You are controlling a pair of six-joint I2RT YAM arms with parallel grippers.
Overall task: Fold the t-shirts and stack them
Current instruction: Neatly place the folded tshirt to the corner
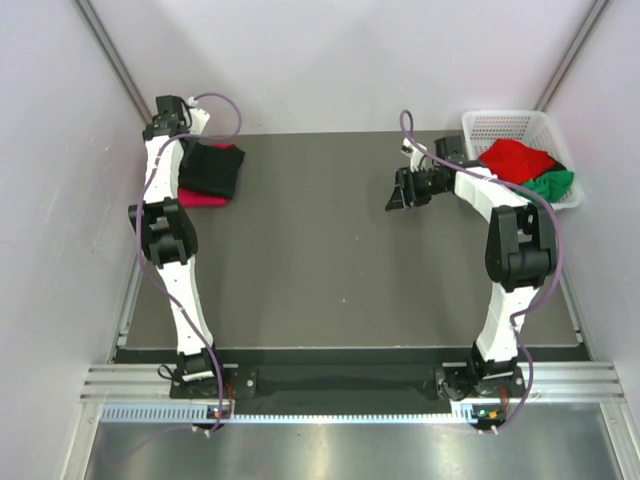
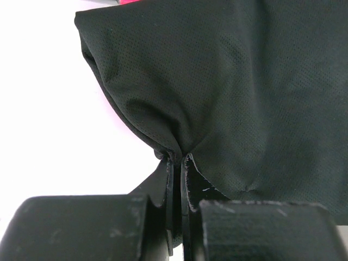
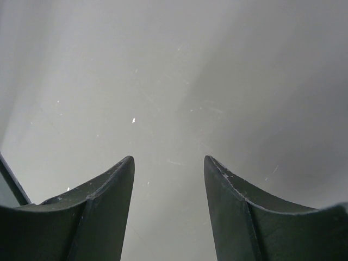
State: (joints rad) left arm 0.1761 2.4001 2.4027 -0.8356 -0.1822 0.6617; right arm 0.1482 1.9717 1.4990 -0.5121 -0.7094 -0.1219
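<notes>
Two tees lie stacked well left of the basket (image 1: 520,122), the left gripper (image 2: 178,160) pinching the black tee (image 2: 234,92) atop the pink tee (image 1: 200,199); next, likely, the half-open right gripper (image 3: 168,168) beside the basket fetches its red tee (image 1: 515,157)

Pretty sure this is a robotics lab test cell, not anyone's home. The dark grey counter (image 1: 330,260) is boxed in by plain white panels (image 1: 340,60), with metal struts (image 1: 112,55) running up the back corners. The left arm (image 1: 175,270) and right arm (image 1: 510,290) are bolted to an aluminium rail (image 1: 350,385) along the near edge, and purple cables (image 1: 225,105) loop off them. The toothed strip (image 1: 330,412) below the rail might be a slotted cable duct, but it's too small to say. The only homey bits are a white plastic mesh basket (image 1: 520,122) holding a red t-shirt (image 1: 515,158) and a green t-shirt (image 1: 552,185).
</notes>
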